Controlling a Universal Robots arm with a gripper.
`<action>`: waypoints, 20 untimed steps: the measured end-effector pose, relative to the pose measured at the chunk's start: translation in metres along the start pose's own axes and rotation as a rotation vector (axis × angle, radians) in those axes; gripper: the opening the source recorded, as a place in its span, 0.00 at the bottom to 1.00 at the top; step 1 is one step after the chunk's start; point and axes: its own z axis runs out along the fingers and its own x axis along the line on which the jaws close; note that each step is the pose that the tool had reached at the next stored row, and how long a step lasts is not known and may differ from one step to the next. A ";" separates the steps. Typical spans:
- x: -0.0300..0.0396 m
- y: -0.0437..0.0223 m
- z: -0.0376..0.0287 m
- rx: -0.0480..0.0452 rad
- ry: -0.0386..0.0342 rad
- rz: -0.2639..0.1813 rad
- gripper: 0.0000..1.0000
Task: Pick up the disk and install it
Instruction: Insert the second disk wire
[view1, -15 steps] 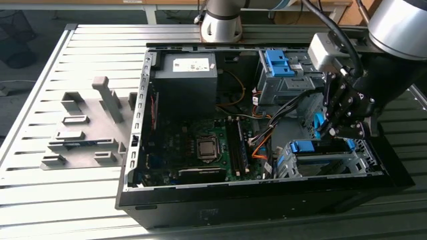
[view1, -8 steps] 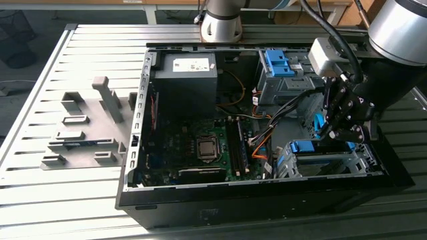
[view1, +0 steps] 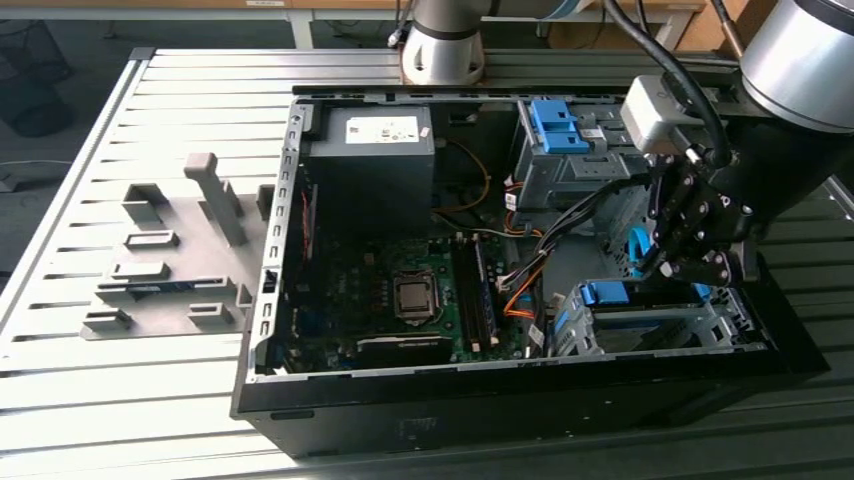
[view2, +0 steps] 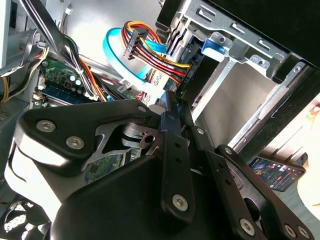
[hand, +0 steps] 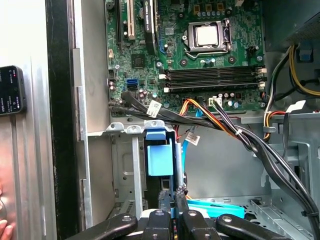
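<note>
The disk sits in the metal drive cage (view1: 667, 325) at the front corner of the open computer case, on the exterior view's right. Only its bright blue carrier frame (view1: 614, 294) (hand: 160, 156) shows; the silver body is hidden inside the cage. My gripper (view1: 674, 268) hangs just above that cage with its fingers closed together. In the first wrist view the gripper (hand: 175, 194) points straight at the end of the blue frame. I cannot tell whether it touches. In the second wrist view the gripper (view2: 168, 102) is beside the cage wall (view2: 235, 100).
A bundle of black, orange and blue cables (hand: 215, 122) (view2: 145, 50) crosses right by the cage. A second cage with blue brackets (view1: 554, 125), a grey power box (view1: 380, 140) and the motherboard (view1: 400, 295) are in the case. A grey fixture (view1: 167, 275) lies on the table. A phone (hand: 11, 90) lies outside the case.
</note>
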 end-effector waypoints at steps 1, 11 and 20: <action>0.0000 -0.0003 0.0002 -0.0004 -0.0007 0.000 0.16; 0.0005 -0.0014 0.0029 -0.0046 -0.0025 0.000 0.16; 0.0019 -0.0027 0.0037 -0.0083 -0.0048 0.001 0.16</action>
